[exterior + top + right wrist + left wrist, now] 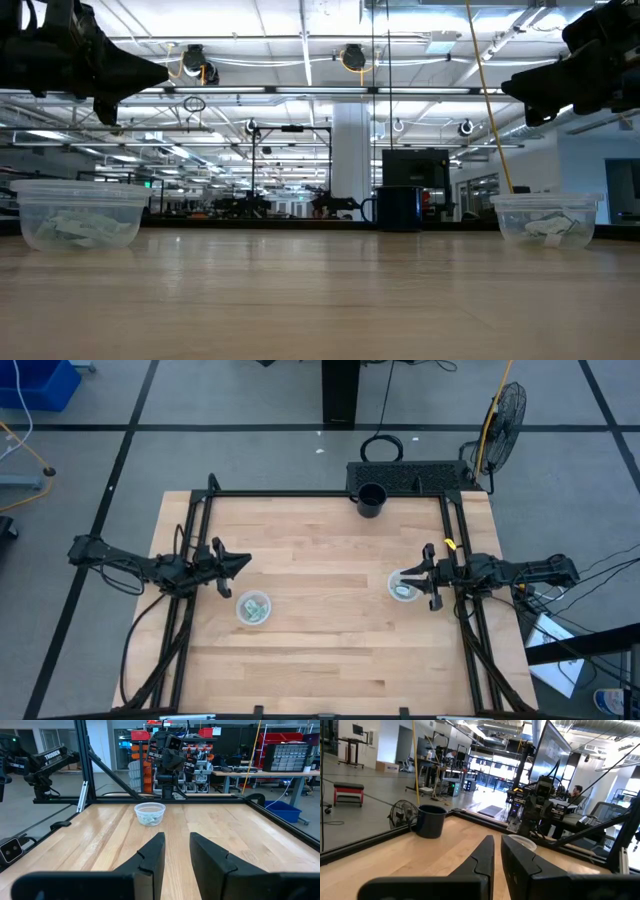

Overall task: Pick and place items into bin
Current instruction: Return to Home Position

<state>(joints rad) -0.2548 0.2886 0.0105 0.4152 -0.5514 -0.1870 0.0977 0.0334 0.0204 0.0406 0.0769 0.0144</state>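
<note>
Pale green crinkled pieces lie inside two clear cups standing on the wooden table; I see none loose on the wood. The left cup [253, 607] [75, 213] [150, 813] holds several pieces [255, 611]. The right cup [404, 587] [547, 218] [520, 841] holds a few pieces [403, 592]. My left gripper [243, 563] [160, 72] [497, 852] hovers high, just on the far side of the left cup, fingers shut and empty. My right gripper [403, 573] [508, 88] [176, 845] hangs high over the right cup's far rim, fingers a little apart and empty.
A dark mug [371, 500] [400, 208] [431, 821] stands at the table's far edge, right of centre. A black frame rail [320, 493] runs along the far edge and down both sides. Bare wood lies between the two cups and toward the near edge.
</note>
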